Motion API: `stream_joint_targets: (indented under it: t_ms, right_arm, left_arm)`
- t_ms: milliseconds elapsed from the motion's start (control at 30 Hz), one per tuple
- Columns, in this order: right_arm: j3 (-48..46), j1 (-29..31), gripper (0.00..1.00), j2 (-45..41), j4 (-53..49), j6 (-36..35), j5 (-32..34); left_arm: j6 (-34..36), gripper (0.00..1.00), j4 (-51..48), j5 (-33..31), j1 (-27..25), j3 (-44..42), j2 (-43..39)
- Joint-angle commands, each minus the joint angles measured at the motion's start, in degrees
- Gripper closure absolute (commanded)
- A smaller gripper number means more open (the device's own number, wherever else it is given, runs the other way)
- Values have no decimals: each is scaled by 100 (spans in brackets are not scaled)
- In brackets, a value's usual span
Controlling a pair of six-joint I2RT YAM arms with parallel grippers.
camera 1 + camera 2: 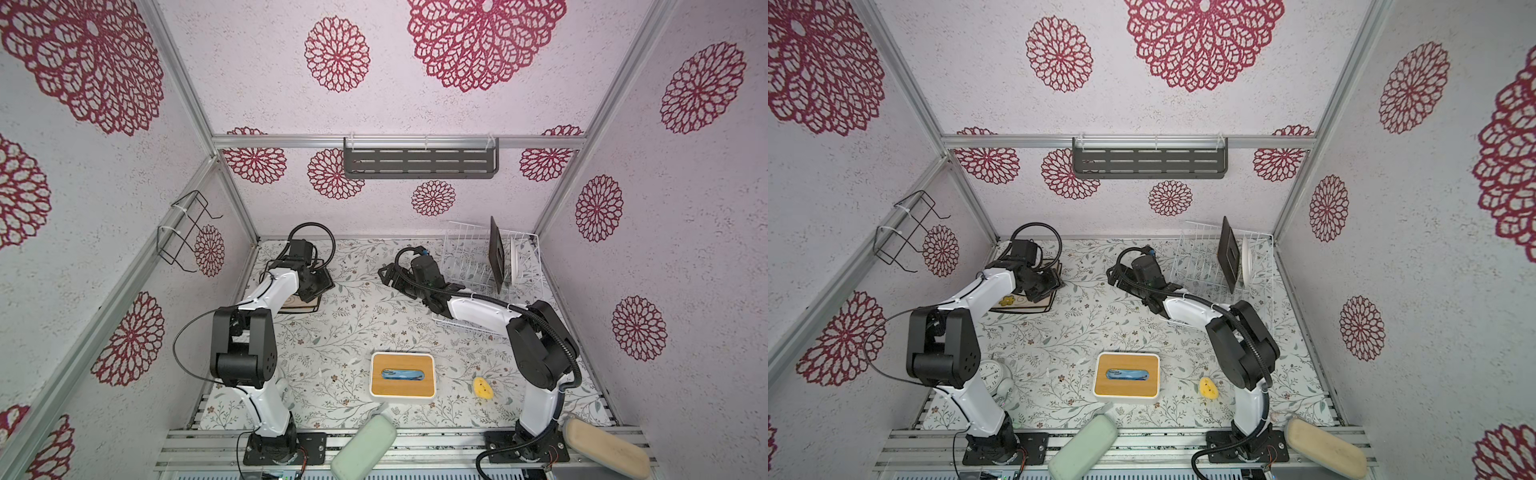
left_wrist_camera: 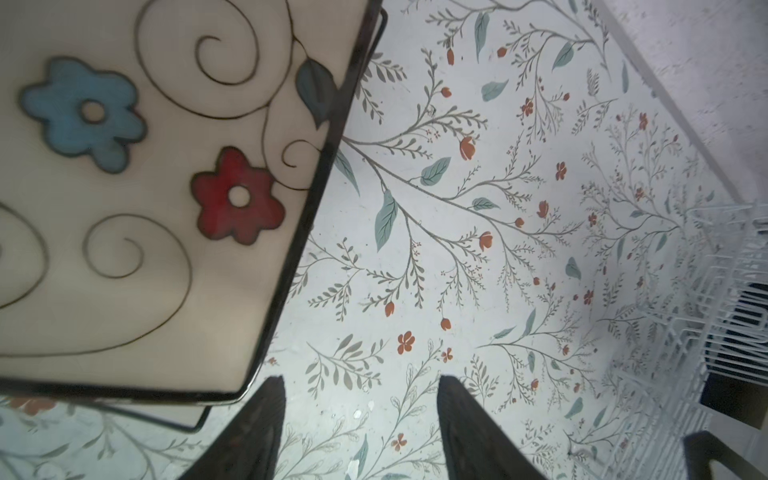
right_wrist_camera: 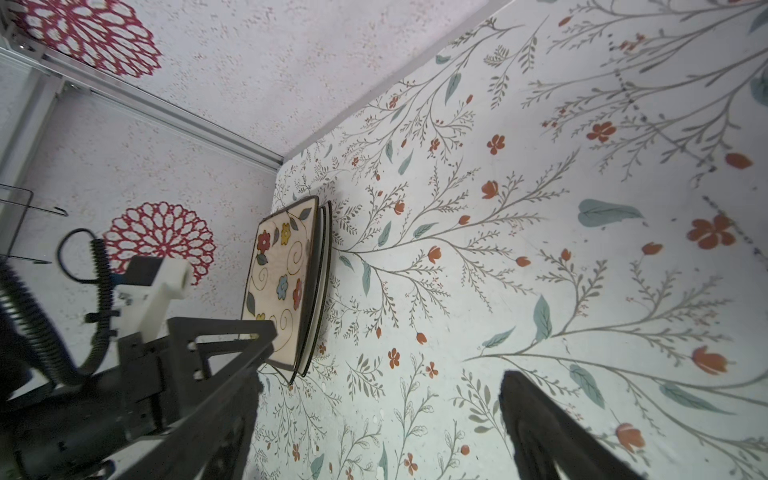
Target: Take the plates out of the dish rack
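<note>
Left jaws apart beside stacked cream plates (image 2: 137, 266)

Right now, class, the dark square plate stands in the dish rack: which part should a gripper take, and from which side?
Probably its top edge, from above, jaws straddling the thin rim. The dark square plate stands upright among the tines of the dish rack, top edge clear above the wires; a round white plate crowds one face.

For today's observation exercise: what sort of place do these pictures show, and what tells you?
Probably a mock kitchen counter in a robot test booth: a dish rack holding upright plates, two robot arms, aluminium-framed wallpapered walls.
</note>
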Motion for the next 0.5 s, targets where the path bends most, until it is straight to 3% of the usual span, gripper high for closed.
stream_joint_targets:
  t_ms: [0,467]
  right_arm:
    - [36,2,7,-331,191,-22,147]
    - [32,-26,7,-323,219,-44,83]
  left_arm:
    - [183,37,-119,-125,-165,301,263]
    - [322,37,-751,-582,-267,619,1047]
